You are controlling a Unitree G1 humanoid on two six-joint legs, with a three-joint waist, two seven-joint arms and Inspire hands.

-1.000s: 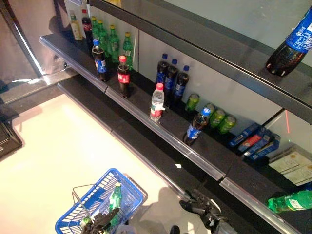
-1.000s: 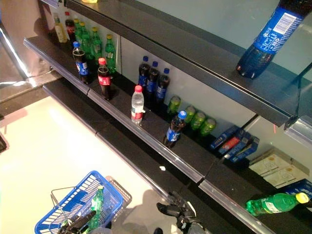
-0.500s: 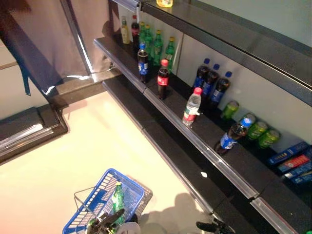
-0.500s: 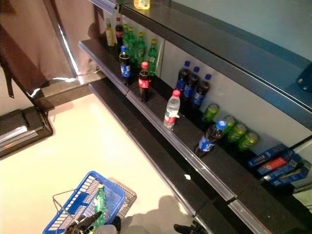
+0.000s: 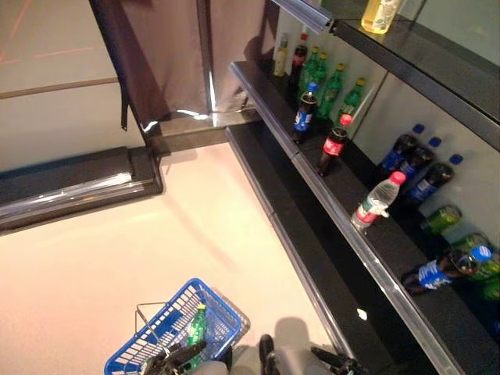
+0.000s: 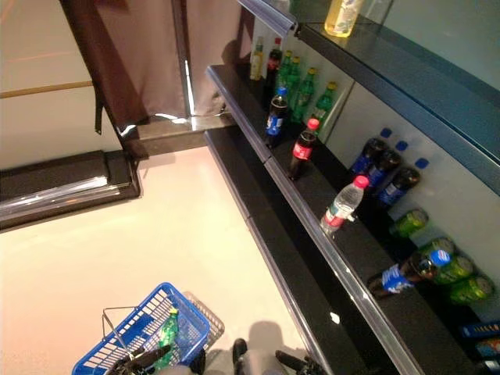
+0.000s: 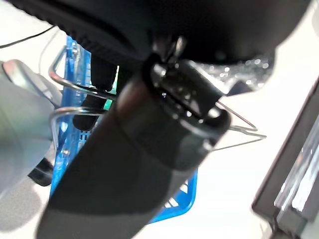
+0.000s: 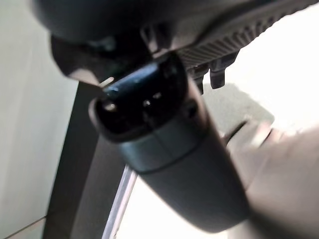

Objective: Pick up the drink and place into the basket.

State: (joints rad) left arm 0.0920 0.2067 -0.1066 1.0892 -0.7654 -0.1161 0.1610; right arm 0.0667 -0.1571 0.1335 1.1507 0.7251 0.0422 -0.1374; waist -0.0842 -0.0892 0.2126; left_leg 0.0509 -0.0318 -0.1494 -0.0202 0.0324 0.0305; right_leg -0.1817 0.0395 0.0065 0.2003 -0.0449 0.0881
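Observation:
The blue basket (image 5: 168, 330) hangs low at the lower left, off the floor. My left hand (image 5: 178, 358) is shut on its thin wire handles (image 7: 75, 89). A green bottle (image 5: 195, 324) lies inside it. My right hand (image 5: 334, 361) is low at the bottom edge by the shelf's foot, open and empty. On the middle shelf stand a blue-label cola bottle (image 5: 305, 113), a red-label cola bottle (image 5: 334, 144) and a water bottle (image 5: 375, 201). Another blue-label cola bottle (image 5: 441, 269) leans further right.
A long black shelf unit (image 5: 344, 234) runs along the right. Green bottles (image 5: 332, 87), dark blue-capped bottles (image 5: 414, 156) and green cans (image 5: 441, 219) stand at its back. A yellow drink (image 5: 380, 12) stands on the top shelf. Pale floor (image 5: 117, 250) lies at the left, with a dark threshold (image 5: 70, 187).
The camera has swung left, so the shelf has shifted right and more floor shows. The basket still hangs low at the left and the right hand stays low and empty.

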